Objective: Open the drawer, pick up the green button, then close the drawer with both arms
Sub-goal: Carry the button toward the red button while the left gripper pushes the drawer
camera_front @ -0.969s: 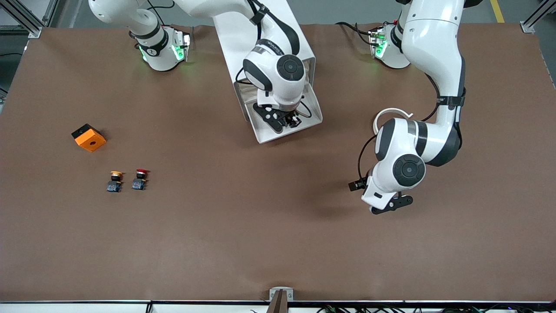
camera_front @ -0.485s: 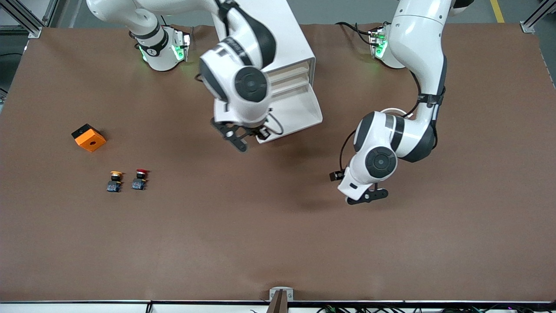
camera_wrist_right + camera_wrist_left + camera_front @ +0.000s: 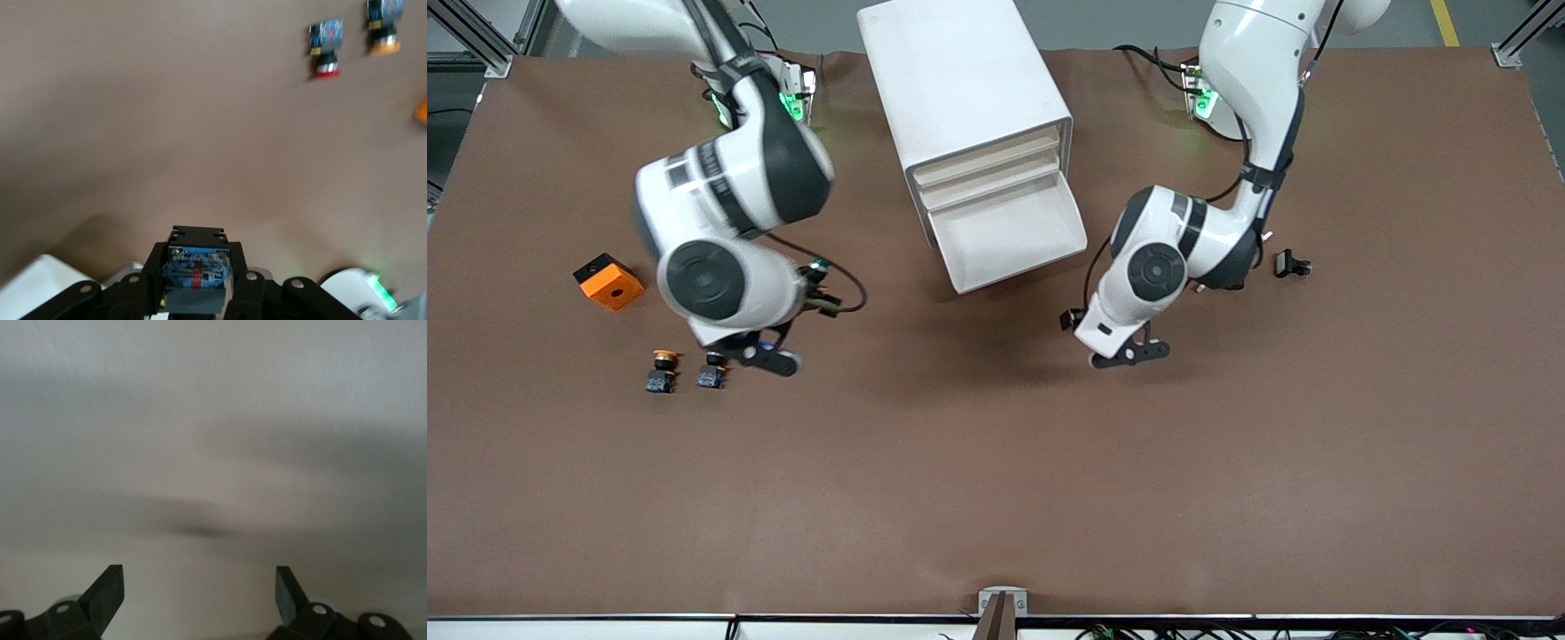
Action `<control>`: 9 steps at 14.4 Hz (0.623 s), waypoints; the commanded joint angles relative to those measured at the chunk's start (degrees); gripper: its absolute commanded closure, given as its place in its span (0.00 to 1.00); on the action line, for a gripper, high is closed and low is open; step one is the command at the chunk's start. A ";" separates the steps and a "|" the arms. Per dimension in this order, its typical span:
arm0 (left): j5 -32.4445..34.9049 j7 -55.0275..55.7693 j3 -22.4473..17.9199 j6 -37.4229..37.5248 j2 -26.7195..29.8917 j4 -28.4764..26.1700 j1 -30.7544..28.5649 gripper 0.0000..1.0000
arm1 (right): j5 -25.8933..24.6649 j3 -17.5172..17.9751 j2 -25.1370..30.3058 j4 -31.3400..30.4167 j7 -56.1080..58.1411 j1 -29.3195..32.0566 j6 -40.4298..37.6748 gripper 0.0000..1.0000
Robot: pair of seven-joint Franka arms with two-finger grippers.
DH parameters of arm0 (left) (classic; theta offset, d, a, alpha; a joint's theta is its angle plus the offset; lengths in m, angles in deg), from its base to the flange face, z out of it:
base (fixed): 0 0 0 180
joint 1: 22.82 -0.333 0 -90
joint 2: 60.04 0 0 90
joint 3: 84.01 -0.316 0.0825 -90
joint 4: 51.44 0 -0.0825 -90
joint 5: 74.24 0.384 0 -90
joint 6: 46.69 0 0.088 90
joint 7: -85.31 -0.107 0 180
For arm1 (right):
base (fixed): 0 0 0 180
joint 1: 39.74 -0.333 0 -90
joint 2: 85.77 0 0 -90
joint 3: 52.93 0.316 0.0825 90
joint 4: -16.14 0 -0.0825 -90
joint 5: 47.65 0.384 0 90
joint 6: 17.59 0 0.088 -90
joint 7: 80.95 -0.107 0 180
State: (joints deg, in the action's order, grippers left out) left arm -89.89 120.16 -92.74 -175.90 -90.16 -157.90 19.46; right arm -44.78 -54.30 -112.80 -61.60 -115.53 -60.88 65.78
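Right gripper (image 3: 767,357): withdrawn from open drawer (image 3: 1009,236), upper centre; clamps button (image 3: 197,272) above red-capped button (image 3: 325,48). Left gripper (image 3: 1129,356): wide, nearing drawer to close.

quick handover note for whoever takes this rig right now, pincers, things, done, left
Right pincer: shut on the button, up over the table by the red-capped button and the yellow-capped button.
Left pincer: open, empty, over bare table toward the left arm's end, near the drawer.
Done: lowest drawer of the cabinet open, button out.
Left: set the button down, close the drawer.
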 commanded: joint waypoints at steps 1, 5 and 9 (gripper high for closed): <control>-0.70 6.27 -0.15 -3.32 0.43 -3.75 4.46 0.00 | -1.01 1.11 2.42 -4.16 9.16 4.08 2.40 0.87; -0.96 7.61 1.77 -3.94 -0.29 -3.40 6.76 0.00 | -4.71 1.11 6.01 -16.97 17.77 6.98 17.40 0.86; -1.14 10.32 5.90 -3.94 -0.20 -3.31 6.76 0.00 | -4.71 1.11 6.55 -26.40 26.03 10.76 30.43 0.86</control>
State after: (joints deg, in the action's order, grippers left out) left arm -90.08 128.68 -88.63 -179.28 -90.66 -161.00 26.41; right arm -48.91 -54.28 -109.52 -81.53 -93.53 -52.80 91.47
